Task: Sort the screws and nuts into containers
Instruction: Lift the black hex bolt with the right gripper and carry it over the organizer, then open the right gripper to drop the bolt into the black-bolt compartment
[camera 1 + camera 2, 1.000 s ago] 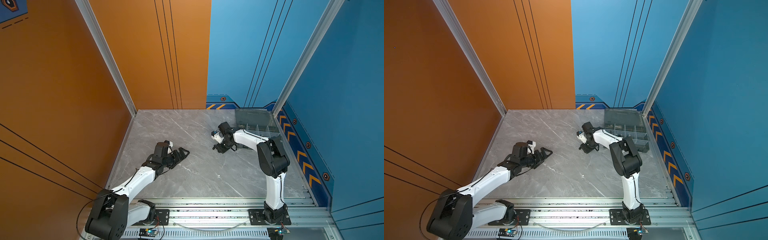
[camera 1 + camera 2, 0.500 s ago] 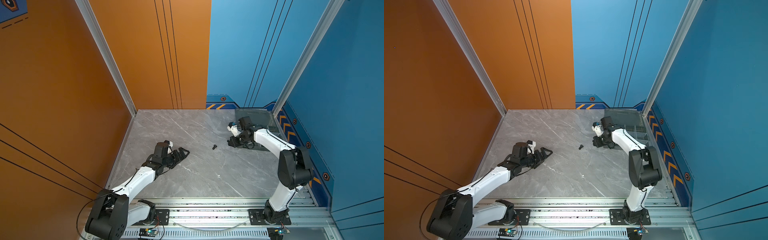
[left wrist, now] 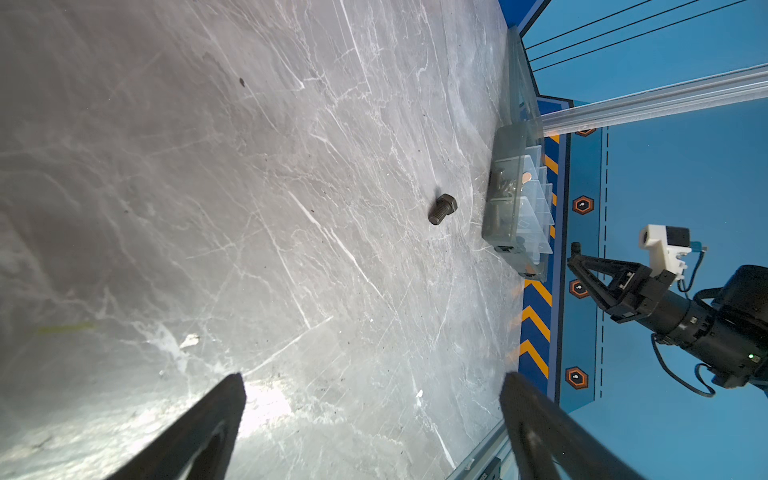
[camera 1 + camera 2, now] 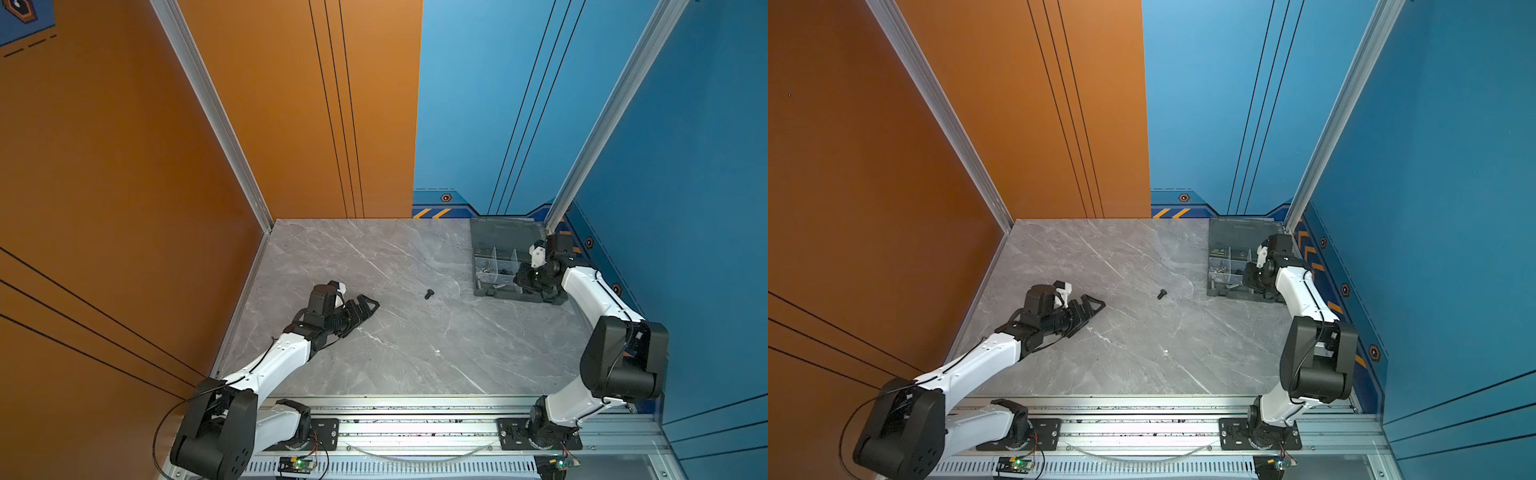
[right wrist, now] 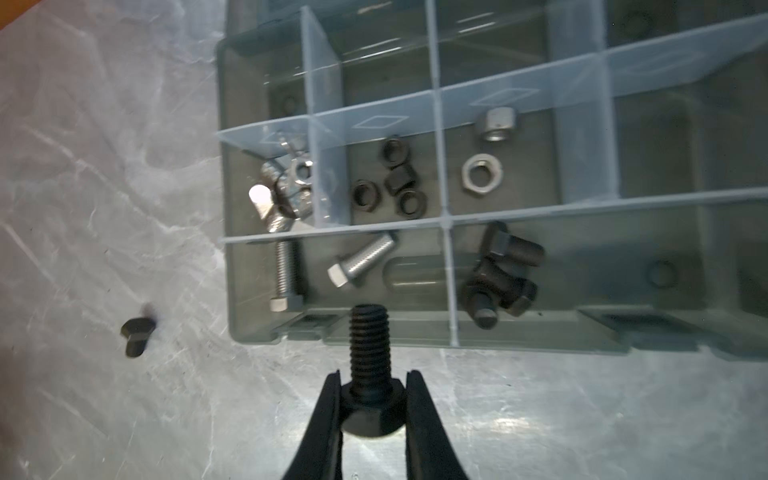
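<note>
Right gripper [image 5: 372,392]: its two fingers pinch the hex head of the held black bolt [image 5: 369,340], one finger on each side. The left wrist view shows it from the side [image 3: 573,261].
Held black bolt: the threaded shank sticks straight out past the fingertips and touches nothing else.
Organiser box [image 5: 519,332]: lid open, directly ahead of the right gripper's tips. The end of the shank lines up with its near wall.
Silver bolts [image 5: 360,261]: two, in the nearest-row compartment straight ahead of the held bolt.
Black bolts [image 5: 505,270]: a small heap in the neighbouring nearest-row compartment, beside the silver ones.
Wing nuts [image 5: 282,187]: a cluster one row further from the tips, beyond the silver bolts.
Black hex nuts [image 5: 395,178]: four, in the compartment next to the wing nuts.
Silver nuts [image 5: 482,174]: two, in the compartment after that.
Loose black bolt [image 4: 428,294]: lies on its side on the tabletop [image 4: 395,340], outside the box. It is ahead of the left gripper's fingers and well apart from them, and off to one side of the right gripper.
Left gripper [image 3: 372,378]: fingers spread wide and holding nothing, held clear above the tabletop.
</note>
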{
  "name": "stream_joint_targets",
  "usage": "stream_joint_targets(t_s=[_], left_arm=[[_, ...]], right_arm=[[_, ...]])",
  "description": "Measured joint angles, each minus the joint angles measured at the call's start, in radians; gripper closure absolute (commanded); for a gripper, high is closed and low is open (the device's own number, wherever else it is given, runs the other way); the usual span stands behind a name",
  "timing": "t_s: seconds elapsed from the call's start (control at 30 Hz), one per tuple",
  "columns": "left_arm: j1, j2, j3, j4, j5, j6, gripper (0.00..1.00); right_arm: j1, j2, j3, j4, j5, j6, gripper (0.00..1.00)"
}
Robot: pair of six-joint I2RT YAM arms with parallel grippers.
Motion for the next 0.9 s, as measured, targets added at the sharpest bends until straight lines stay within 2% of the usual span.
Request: stream_joint_targets(t_s=[0.2, 0.43, 0.9], left_arm=[[0.002, 0.000, 0.000, 0.001, 0.000, 0.000, 0.02], [0.002, 0.006, 0.000, 0.003, 0.001, 0.000, 0.02], [0.006, 0.006, 0.000, 0.003, 0.001, 0.000, 0.02]], right_arm=[[-0.053, 0.039, 0.000, 0.002, 0.043, 0.096, 1.00], [-0.069, 0.117, 0.003, 0.011, 0.063, 0.174, 1.00], [-0.080, 0.200, 0.050, 0.043, 0.066, 0.200, 1.00]])
